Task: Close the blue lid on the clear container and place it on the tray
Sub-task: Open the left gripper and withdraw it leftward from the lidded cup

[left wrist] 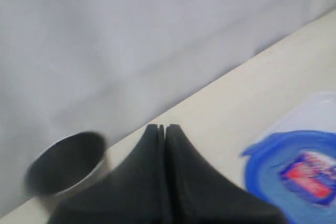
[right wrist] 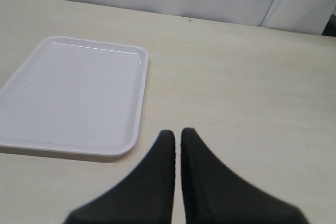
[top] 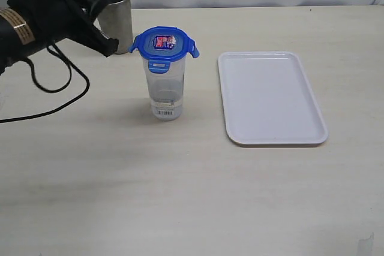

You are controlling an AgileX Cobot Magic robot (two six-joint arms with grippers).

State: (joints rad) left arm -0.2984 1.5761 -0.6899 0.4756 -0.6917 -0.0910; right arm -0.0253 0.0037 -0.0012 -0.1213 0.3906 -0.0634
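Exterior camera: elevated, facing down across the table (top: 180,196), whole layout visible. Left wrist camera: close, blurred, facing the blue lid (left wrist: 299,177) and metal cup (left wrist: 65,163), both in the exterior's upper left. Right wrist camera: low, facing the tray (right wrist: 73,93), exterior's centre-right.

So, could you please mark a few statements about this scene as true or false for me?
1. The blue lid sits on top of the clear container. True.
2. The clear container stands on the tray. False: it stands on the table, to the left of the tray in the exterior view.
3. The left claw is shut and holds nothing. True.
4. The right claw grips the blue lid. False: it is shut on nothing, over the table beside the tray.
5. The metal cup lies on its side. False: it stands upright, behind the left claw.
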